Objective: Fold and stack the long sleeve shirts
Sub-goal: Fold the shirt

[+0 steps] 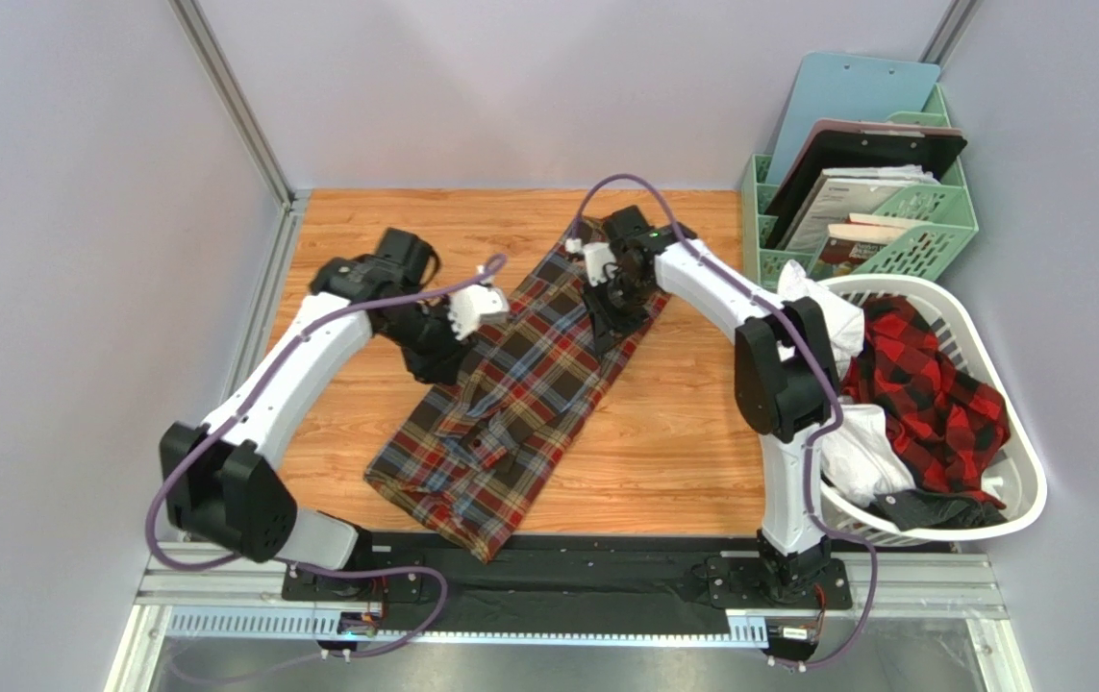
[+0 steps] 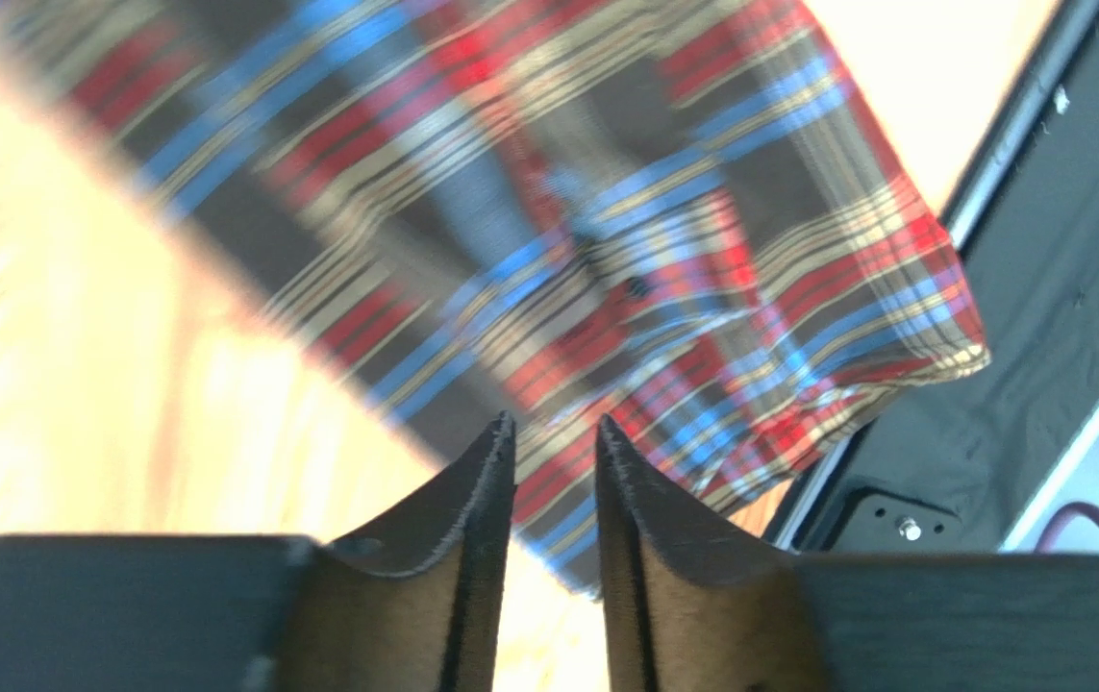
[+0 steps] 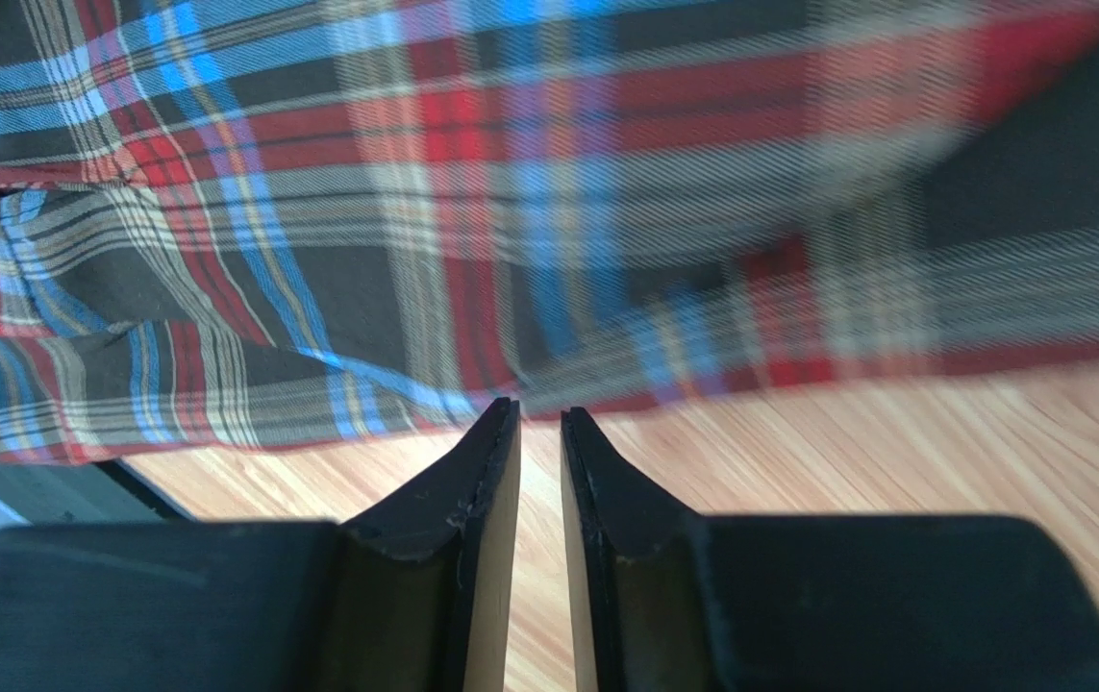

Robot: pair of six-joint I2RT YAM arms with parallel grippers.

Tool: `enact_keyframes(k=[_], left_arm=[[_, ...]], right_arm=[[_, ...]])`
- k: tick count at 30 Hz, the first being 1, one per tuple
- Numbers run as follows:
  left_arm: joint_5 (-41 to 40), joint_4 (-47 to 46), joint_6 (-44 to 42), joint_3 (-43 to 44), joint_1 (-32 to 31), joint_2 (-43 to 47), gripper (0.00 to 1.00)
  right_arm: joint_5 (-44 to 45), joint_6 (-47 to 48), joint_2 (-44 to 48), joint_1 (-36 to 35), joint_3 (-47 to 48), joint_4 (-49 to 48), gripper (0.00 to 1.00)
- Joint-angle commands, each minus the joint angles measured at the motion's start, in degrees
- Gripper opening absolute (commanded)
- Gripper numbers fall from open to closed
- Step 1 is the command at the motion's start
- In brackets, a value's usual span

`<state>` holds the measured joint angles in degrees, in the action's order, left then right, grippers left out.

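A dark brown-olive tartan long sleeve shirt (image 1: 526,389) lies folded into a long strip, running diagonally across the wooden table (image 1: 671,433). My left gripper (image 1: 442,353) hovers at the strip's left edge. In the left wrist view its jaws (image 2: 555,423) stand slightly apart with nothing between them, and the blurred shirt (image 2: 627,260) lies beyond. My right gripper (image 1: 610,310) is over the strip's far end. Its jaws (image 3: 541,408) are narrowly open and empty above bare wood, close to the shirt's edge (image 3: 512,216). A red-and-black check shirt (image 1: 945,389) lies in the basket.
A white laundry basket (image 1: 1032,476) at the right also holds white cloth (image 1: 858,447). A green file rack (image 1: 931,238) with clipboards and books stands at the back right. A black mat (image 1: 584,562) runs along the near edge. Grey walls enclose the table.
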<state>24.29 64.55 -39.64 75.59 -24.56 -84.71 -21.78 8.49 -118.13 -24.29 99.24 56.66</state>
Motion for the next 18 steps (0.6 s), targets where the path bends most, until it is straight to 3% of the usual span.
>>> enact_keyframes(k=[1,5,10,18], left_arm=[[6.4,2.2,-4.9,-1.1,8.7,6.5,0.39],[5.6,2.0,-9.1,-2.5,11.8,8.9,0.41],[7.1,-2.8,-13.4,-10.4,10.7,13.2,0.41],[-4.0,-12.7,-10.1,-16.8,-3.5,9.3,0.38]], right_arm=[[4.3,-0.9,-3.9,-5.5,0.5,-2.3,0.21],[8.5,-0.5,-9.0,-6.6,2.4,-0.4,0.19],[13.1,0.9,-12.6,-5.8,4.6,1.1,0.18],[21.7,7.9,-19.3,1.5,16.9,4.9,0.18]])
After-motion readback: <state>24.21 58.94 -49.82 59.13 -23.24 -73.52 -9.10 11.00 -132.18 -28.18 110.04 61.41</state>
